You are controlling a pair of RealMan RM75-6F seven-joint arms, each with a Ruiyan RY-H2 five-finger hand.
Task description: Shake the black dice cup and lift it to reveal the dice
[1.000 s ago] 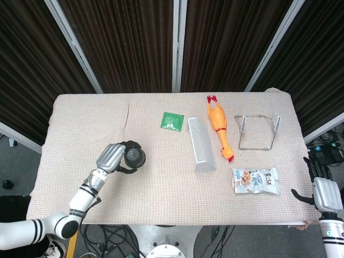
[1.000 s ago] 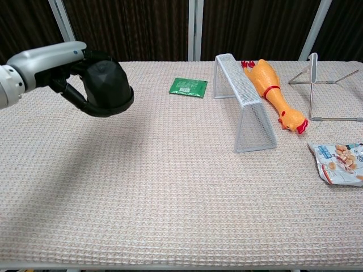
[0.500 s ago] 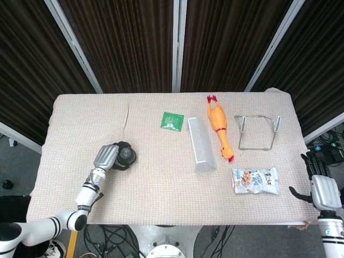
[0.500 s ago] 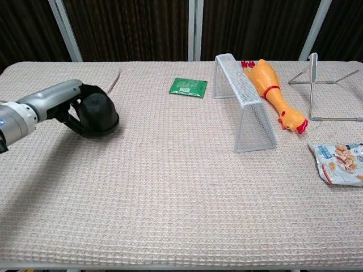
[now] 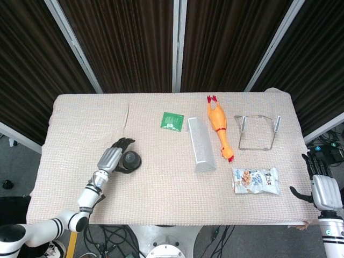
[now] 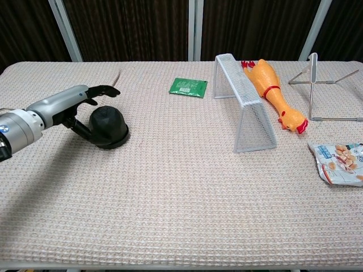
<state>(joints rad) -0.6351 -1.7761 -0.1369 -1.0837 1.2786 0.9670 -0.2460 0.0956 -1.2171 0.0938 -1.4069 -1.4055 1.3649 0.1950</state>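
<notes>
Cup (image 6: 108, 127) sits mouth-down on the left side of the table (image 6: 181, 198), black and round on top, flaring out at the bottom. It looks like hard plastic — light and stiff, maybe a bit smooth and slippery. No dice show; if they are there, they hide under it. The best place to hold it is around the narrower top part, above the wide rim, with fingers on one side and thumb on the other.

Left hand (image 6: 71, 107) is right by the cup with its fingers spread over the top and its thumb low by the side — loose, not squeezing. I cannot tell if it touches. Right hand (image 5: 321, 191) hangs off the far right edge, fingers apart, holding nothing.

Lifting straight up should keep the dice from getting knocked.
</notes>
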